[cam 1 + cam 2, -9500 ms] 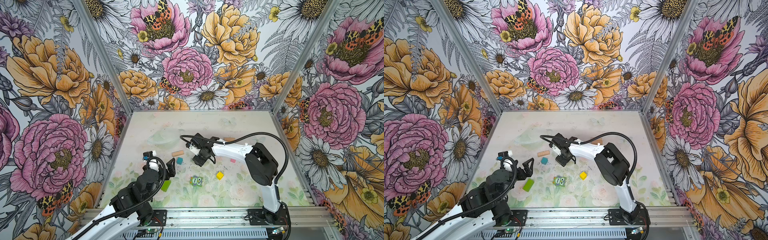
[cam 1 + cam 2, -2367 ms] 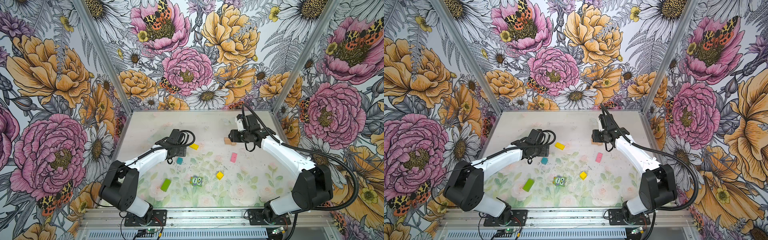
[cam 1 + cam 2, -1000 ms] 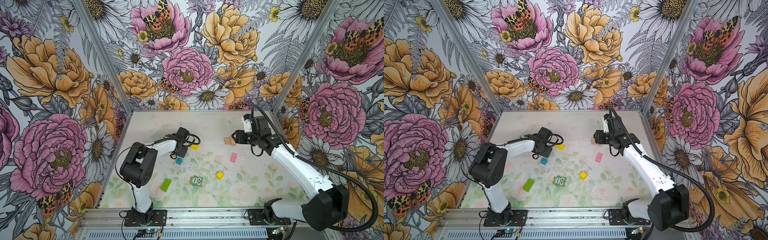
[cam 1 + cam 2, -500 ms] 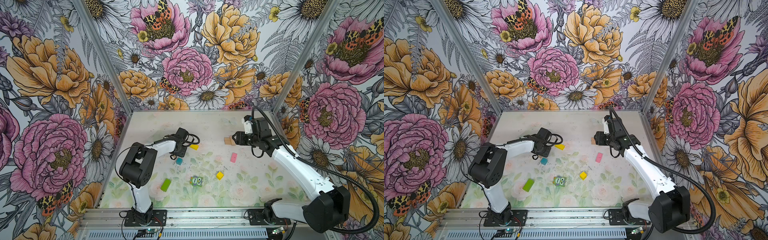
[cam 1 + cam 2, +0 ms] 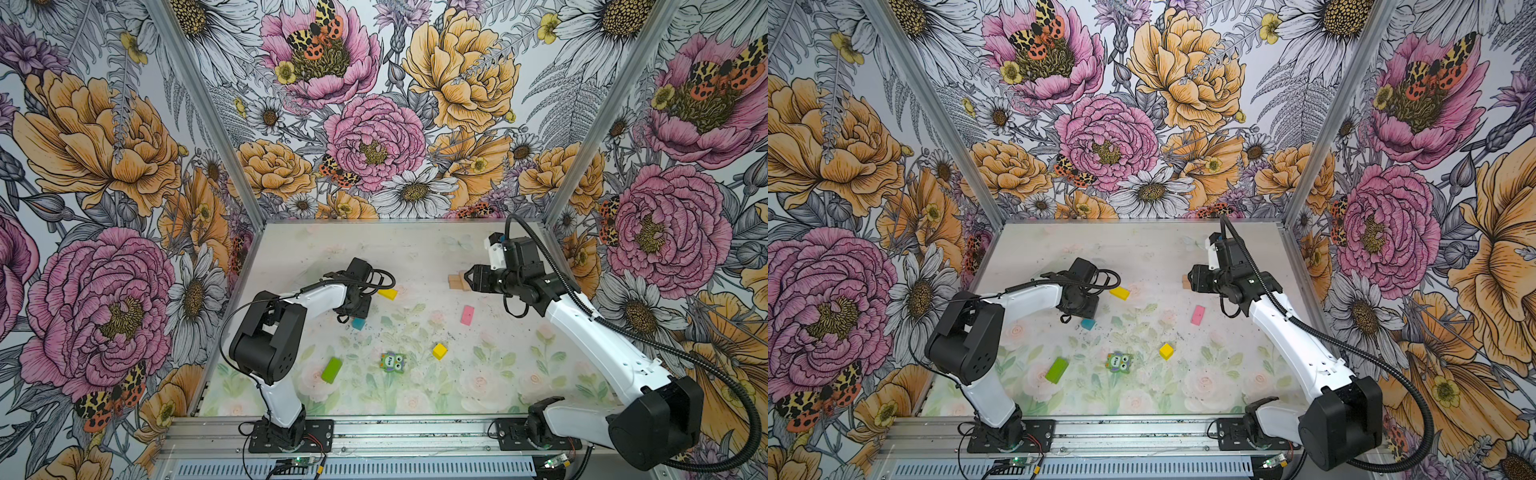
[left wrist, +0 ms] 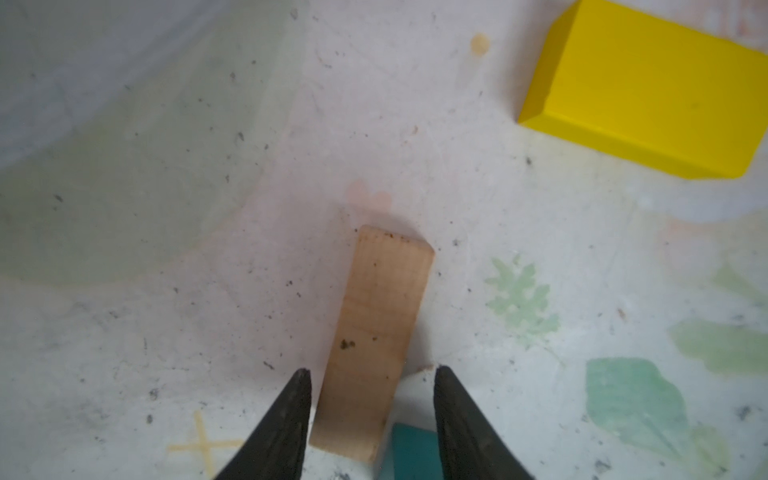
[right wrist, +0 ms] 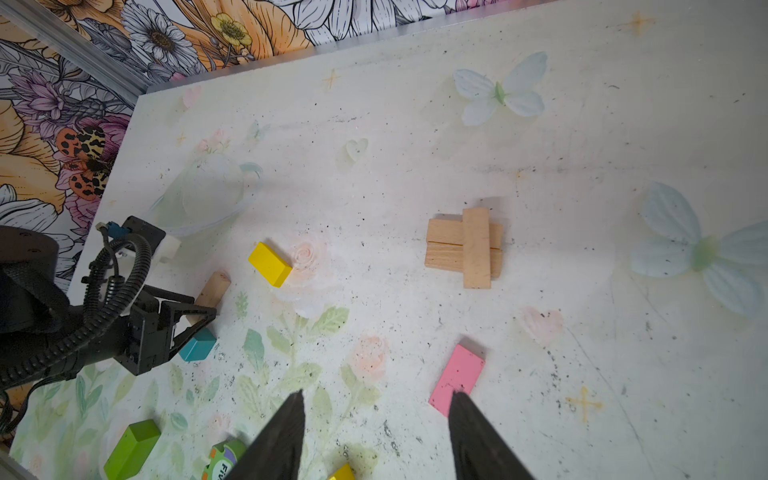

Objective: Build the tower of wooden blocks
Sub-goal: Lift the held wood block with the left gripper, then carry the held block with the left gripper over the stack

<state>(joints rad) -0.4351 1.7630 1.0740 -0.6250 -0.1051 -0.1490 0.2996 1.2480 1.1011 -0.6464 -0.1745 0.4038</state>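
A tan bar [image 6: 380,332] lies on the table between the fingers of my left gripper [image 6: 372,372], which is open. One finger is almost against the bar and a gap shows at the other, where a teal block [image 6: 413,451] sits. In a top view this gripper [image 5: 360,305] is left of centre. The tower [image 7: 476,249] is two tan bars side by side with a third across them. My right gripper [image 7: 376,395] hangs open and empty beside the tower [image 5: 457,281], with a pink block [image 7: 457,380] past one fingertip.
A yellow block [image 5: 387,294] lies just right of the left gripper. Nearer the front are a lime-green block [image 5: 331,370], an owl-printed block [image 5: 392,362] and a small yellow cube [image 5: 439,351]. Flowered walls close in the table [image 5: 415,249] on three sides.
My left gripper's jaws have narrowed round the tan bar over the last second. Both arms have hardly moved, and the right gripper's opening is the same.
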